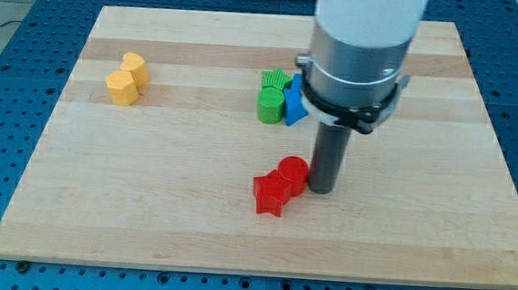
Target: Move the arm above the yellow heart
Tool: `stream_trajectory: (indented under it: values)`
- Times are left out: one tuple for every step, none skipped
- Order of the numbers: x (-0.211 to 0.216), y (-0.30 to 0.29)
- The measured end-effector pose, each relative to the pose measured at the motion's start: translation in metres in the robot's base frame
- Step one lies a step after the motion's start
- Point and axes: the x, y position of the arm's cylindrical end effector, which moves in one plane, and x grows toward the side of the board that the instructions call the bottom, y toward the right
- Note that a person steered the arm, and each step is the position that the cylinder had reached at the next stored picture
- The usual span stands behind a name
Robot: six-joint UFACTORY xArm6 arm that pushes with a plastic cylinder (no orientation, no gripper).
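Observation:
Two yellow blocks sit together at the view's upper left: a rounded one that may be the yellow heart (pixel 135 67) and a yellow hexagon-like block (pixel 121 88) just below-left of it. My tip (pixel 321 190) rests on the board far to their right, touching the right side of a red cylinder (pixel 293 174). A red star (pixel 271 194) lies against that cylinder at its lower left.
A green cylinder (pixel 269 105), a green ribbed block (pixel 275 78) and a blue block (pixel 294 104) cluster just left of the arm's body (pixel 355 51). The wooden board (pixel 145 210) lies on a blue perforated table.

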Motion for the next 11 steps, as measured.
stream_trajectory:
  values:
    - [0.000,-0.013]
    - [0.003,0.005]
    - [0.031,0.046]
    - [0.075,0.033]
    - [0.091,-0.054]
    - [0.089,-0.180]
    - [0.045,-0.304]
    - [-0.028,-0.354]
    - [-0.095,-0.356]
    - [-0.170,-0.348]
    - [-0.223,-0.317]
